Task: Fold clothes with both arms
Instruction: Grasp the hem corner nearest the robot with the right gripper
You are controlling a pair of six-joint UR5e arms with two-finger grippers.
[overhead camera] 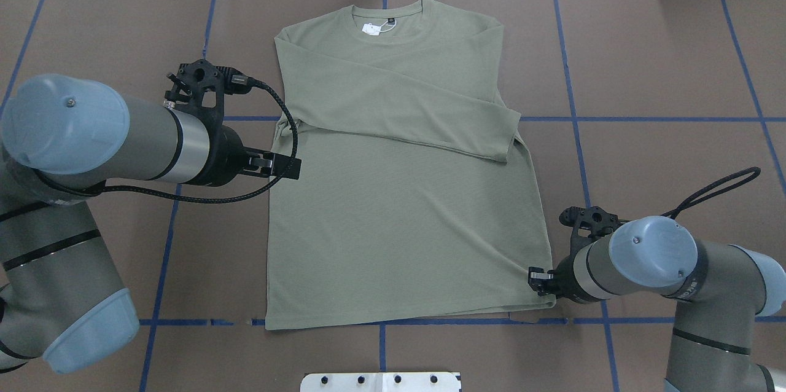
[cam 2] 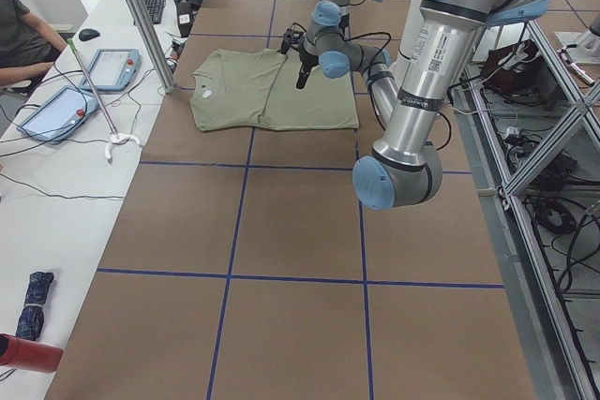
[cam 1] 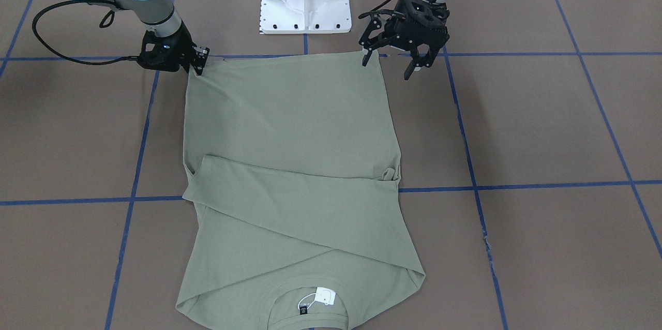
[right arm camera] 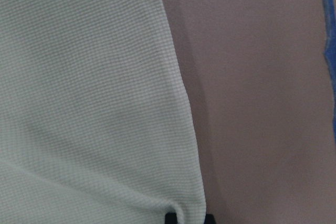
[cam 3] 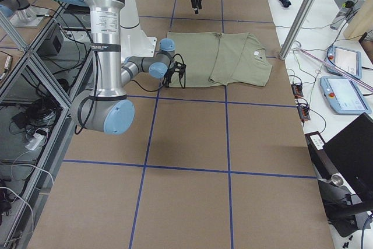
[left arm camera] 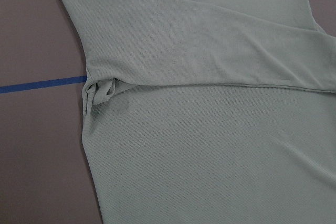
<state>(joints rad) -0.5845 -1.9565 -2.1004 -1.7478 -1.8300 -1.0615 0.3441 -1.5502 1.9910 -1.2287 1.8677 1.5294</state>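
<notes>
Seen from overhead, our left gripper (cam 1: 386, 69) hung spread wide and empty, raised over the 9 o'clock side of the shirt (overhead camera: 399, 226). The shirt lay flat in the middle of the table (overhead camera: 92, 23), collar at 12 o'clock, sleeves crossed over the chest. At its 5 o'clock hem corner our right gripper (overhead camera: 535, 278) sat half open, closing on the cloth. We judged that lifting on one corner alone would drag the hem askew and spill the sleeves.

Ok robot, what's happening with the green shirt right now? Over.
Right gripper jaws closing on shirt hem corner. Left gripper jaws open, raised above the shirt's side. Sleeves folded across chest. Nothing on top of it.
</notes>
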